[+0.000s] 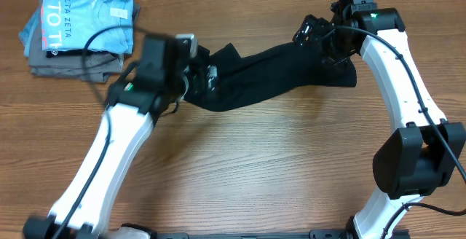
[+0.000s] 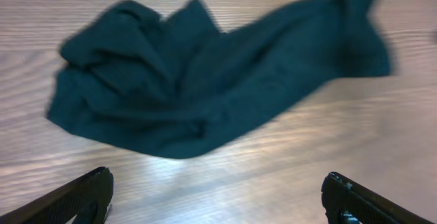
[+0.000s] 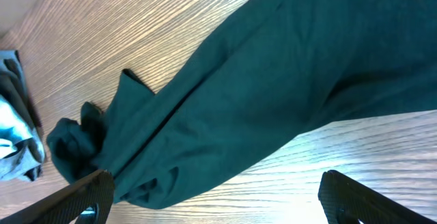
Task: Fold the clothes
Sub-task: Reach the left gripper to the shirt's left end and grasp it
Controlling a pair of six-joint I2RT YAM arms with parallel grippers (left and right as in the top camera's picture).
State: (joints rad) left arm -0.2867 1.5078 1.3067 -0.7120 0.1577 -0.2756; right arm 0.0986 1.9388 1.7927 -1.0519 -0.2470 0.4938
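My left pincer (image 2: 218, 200) hung over the bench (image 1: 255, 166) with its jaws spread wide and nothing between them. Its two dark fingers (image 2: 85, 195) showed at the lower corners of my left wrist view, above bare wood and just short of the cloth.

My right pincer (image 3: 218, 200) was spread just as wide and gripped nothing. Its fingers (image 3: 89, 191) hung well above the fabric.

The black T-shirt (image 1: 269, 71) lay unfolded on the far middle of the bench, crumpled into a long band. From overhead it ran between my two wrists, with my left pincer (image 1: 202, 71) over one end and my right pincer (image 1: 314, 33) over the other. My left arm was blurred in that view.

In my left wrist view the black T-shirt (image 2: 205, 94) was heaped and wrinkled on the left, thinning towards the upper right. In my right wrist view the black T-shirt (image 3: 273, 94) slanted from the upper right down to a knotted clump at the lower left.

At the far left corner of the bench, well apart from the shirt, a folded light blue T-shirt (image 1: 84, 13) with white lettering rested on folded grey garments (image 1: 73, 63).
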